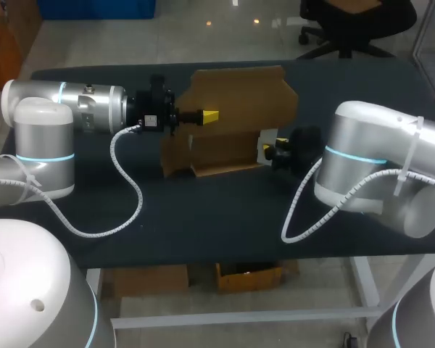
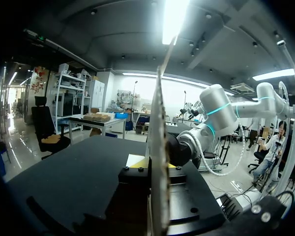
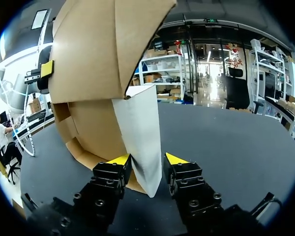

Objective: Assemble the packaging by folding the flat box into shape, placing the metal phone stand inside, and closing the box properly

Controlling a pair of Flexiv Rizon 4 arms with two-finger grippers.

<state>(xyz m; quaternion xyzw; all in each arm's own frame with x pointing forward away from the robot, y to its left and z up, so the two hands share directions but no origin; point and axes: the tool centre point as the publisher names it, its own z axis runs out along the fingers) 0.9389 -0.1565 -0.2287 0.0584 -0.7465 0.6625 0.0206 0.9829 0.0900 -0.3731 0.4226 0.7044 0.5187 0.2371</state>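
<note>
The box [image 1: 235, 119] stands on the table [image 1: 203, 210] between left gripper [image 1: 210, 116] and right gripper [image 1: 272, 148].

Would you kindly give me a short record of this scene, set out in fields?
Box: cardboard box, partly folded, upright on the table
Left gripper: shut on the box's upper panel
Right gripper: at a pale side flap; grip unclear
Phone stand: not in view

box [image 1: 239, 109]: brown cardboard, matt; one flap face pale grey, smooth
table [image 1: 203, 210]: dark, matt
left arm [image 1: 43, 138]: glossy white shell, satin metal section
right arm [image 1: 370, 167]: glossy white shell
right gripper [image 3: 147, 159]: matt black body, yellow plastic tips
cable [image 1: 139, 199]: white plastic spiral wrap
</note>
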